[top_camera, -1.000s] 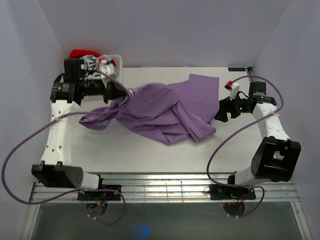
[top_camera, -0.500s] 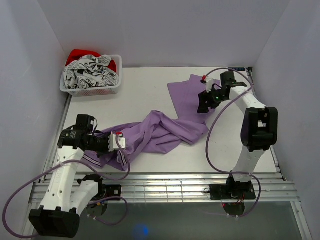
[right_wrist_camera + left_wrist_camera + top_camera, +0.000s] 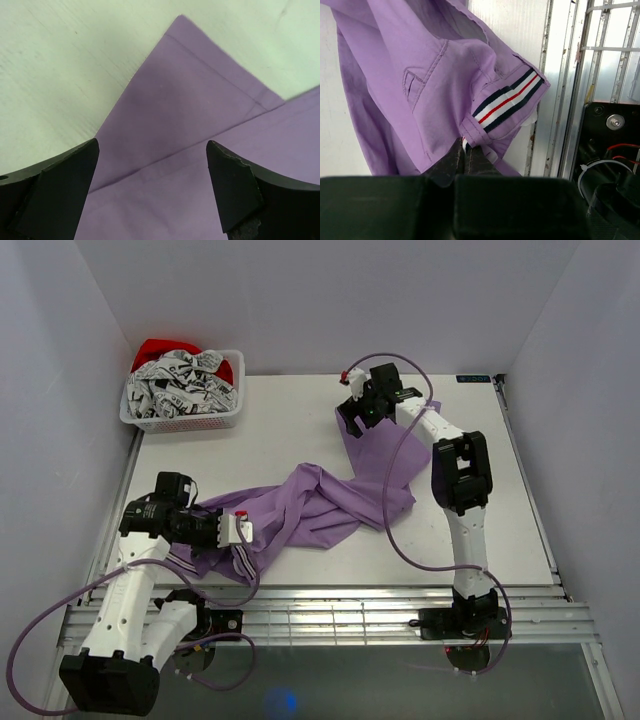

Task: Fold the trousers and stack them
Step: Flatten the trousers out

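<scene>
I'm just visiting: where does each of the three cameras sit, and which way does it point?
Top: fixed high behind the robot, facing down at the table, trousers and basket; the left arm and right arm show whole.
Left wrist: rides the left arm, looking along the shut left gripper at the striped waistband it pinches.
Right wrist: rides the right arm, looking down through the open right gripper at a trouser hem corner.
Shared: all three see the trousers; the top view also shows both grippers.

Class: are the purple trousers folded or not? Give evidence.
Not folded: the trousers lie rumpled across the table, waistband pinched in the left gripper, one leg end flat beneath the open right gripper.
</scene>
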Robot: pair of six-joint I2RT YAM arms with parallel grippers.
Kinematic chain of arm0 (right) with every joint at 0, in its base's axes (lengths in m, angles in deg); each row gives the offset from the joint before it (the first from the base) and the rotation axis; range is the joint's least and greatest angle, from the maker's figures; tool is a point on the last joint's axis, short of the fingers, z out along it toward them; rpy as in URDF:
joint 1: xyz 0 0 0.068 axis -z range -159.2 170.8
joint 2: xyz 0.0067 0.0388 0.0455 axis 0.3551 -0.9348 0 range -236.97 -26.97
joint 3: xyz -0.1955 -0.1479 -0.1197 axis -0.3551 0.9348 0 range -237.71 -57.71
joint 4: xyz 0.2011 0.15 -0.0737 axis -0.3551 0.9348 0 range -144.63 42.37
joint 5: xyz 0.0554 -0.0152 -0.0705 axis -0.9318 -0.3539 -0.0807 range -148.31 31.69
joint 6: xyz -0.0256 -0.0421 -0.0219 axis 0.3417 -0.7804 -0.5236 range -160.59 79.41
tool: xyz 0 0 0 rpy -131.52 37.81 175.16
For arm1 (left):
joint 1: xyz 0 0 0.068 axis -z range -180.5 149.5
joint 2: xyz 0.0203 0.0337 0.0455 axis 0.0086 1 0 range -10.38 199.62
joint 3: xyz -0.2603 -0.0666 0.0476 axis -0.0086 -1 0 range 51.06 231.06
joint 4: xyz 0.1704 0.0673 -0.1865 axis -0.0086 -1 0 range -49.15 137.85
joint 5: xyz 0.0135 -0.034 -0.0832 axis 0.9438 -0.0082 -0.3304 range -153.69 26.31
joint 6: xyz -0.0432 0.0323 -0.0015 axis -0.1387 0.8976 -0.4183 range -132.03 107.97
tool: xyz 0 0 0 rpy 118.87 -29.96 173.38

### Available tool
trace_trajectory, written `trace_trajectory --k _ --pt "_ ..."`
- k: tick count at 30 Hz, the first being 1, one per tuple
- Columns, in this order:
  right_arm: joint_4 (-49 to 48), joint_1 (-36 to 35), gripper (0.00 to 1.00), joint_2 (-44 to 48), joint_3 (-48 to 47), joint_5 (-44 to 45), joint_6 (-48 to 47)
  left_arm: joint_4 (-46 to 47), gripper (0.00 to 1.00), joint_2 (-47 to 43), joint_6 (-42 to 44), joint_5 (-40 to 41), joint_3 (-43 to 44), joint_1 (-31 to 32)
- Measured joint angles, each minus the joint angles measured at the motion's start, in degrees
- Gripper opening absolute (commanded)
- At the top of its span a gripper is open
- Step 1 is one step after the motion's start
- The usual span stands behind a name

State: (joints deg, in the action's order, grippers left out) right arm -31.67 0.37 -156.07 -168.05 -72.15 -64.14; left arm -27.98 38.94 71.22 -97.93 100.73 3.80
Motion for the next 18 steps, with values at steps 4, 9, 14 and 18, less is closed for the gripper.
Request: trace_trajectory --k 4,9,14,18 --pt "-0.13 -1.46 0.89 -6.47 -0.98 3.61 -0.11 1.77 0.02 1.62 -2.23 0.13 1.20 0.00" --pt "-0.57 -1.42 0.37 -8.04 -2.45 5.38 0.20 4.24 0.01 2.75 -4.28 0.31 2.36 0.00" --pt "-0.63 -0.63 0.08 -8.37 -2.84 10.27 -0.61 7.04 0.00 3.30 -5.29 0.92 2.49 0.00" --pt "-0.57 4.09 0.08 -8.26 -2.84 12.20 -0.63 9.92 0.00 3.37 -5.49 1.81 2.45 0.00"
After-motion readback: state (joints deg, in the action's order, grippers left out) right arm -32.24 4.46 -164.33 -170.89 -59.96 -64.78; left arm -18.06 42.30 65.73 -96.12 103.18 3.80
